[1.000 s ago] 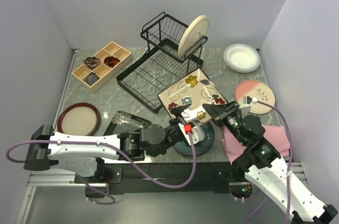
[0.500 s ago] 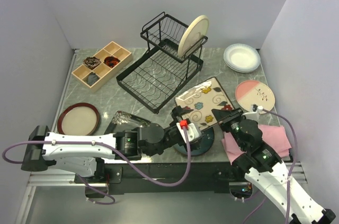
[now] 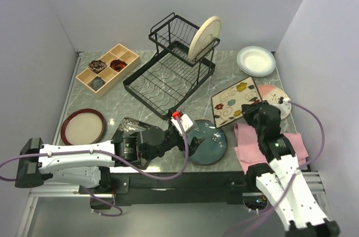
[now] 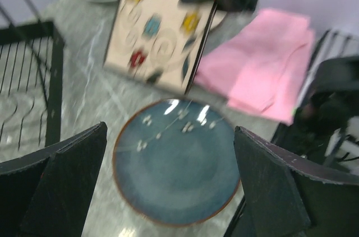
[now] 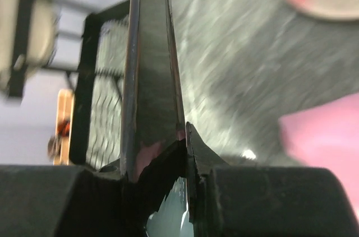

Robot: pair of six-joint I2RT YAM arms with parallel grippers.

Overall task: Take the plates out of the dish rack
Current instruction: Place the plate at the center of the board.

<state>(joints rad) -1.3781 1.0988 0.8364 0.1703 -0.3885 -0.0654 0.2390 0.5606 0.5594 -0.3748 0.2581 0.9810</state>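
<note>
The black wire dish rack (image 3: pixel 168 74) stands at the back with a cream round plate (image 3: pixel 203 37) upright in its upper frame. My right gripper (image 3: pixel 253 115) is shut on the near edge of the cream square flowered plate (image 3: pixel 235 101) and holds it tilted above the table. The right wrist view shows that plate edge-on (image 5: pixel 151 69) in the closed gripper (image 5: pixel 182 136). My left gripper (image 3: pixel 190 136) hangs open and empty over the teal round plate (image 3: pixel 208 143), which lies flat on the table (image 4: pixel 176 161) well below the fingers (image 4: pixel 67 175).
White plates (image 3: pixel 256 60) sit at the back right, a pink plate (image 3: pixel 276 98) behind the right arm, a pink cloth (image 3: pixel 269 146) under it. A brown-rimmed tan plate (image 3: pixel 83 126) and a black square plate (image 3: pixel 132 126) lie front left. A wooden tray (image 3: pixel 106 69) is back left.
My right gripper has carried the square flowered plate to the right, off from above the teal plate. The left arm has drawn back to the left, still open.
</note>
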